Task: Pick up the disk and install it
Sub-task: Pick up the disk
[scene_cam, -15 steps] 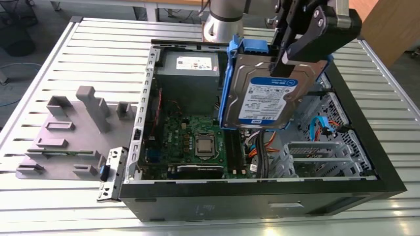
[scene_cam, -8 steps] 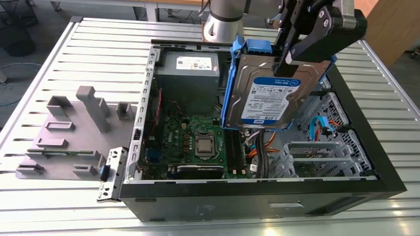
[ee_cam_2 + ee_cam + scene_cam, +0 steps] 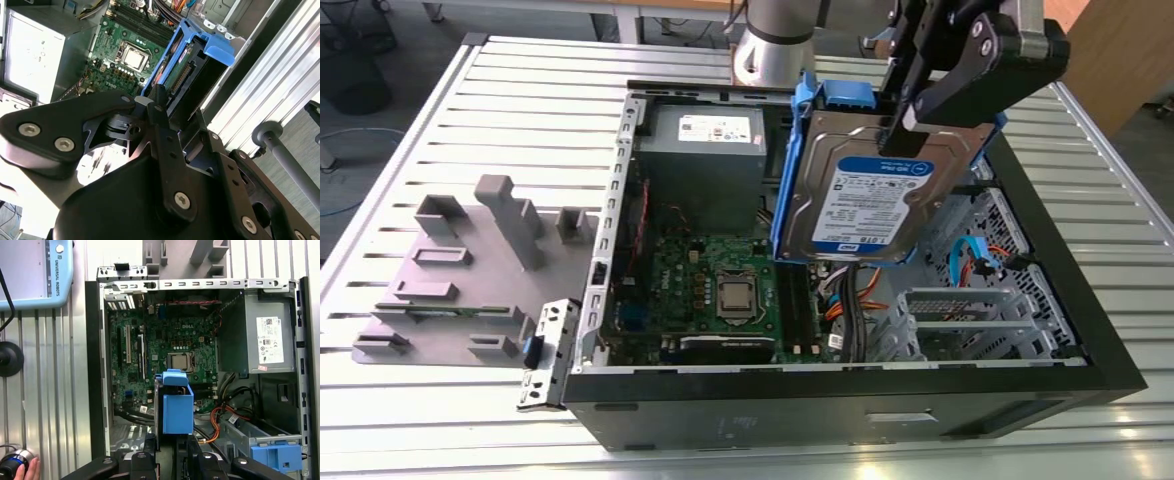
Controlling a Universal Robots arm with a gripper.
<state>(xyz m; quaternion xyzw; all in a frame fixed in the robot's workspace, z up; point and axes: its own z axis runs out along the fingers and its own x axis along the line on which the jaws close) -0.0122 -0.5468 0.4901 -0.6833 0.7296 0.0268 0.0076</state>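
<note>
Tool (image 3: 905, 128) clamped on the disk (image 3: 870, 205), holding it upright in its blue bracket (image 3: 786, 200) above the open case (image 3: 854, 390); green board (image 3: 707, 285) lies below it inside; case stands on the slatted counter (image 3: 520, 110).

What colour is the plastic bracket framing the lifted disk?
Blue. The bracket around the silver disk shows best in the exterior view.

You see the case (image 3: 827, 400) on the tabletop (image 3: 520, 110), the power supply (image 3: 704, 140) inside it, the disk (image 3: 874, 205) above its interior, the fixture (image 3: 467, 270) at the exterior view's left
</note>
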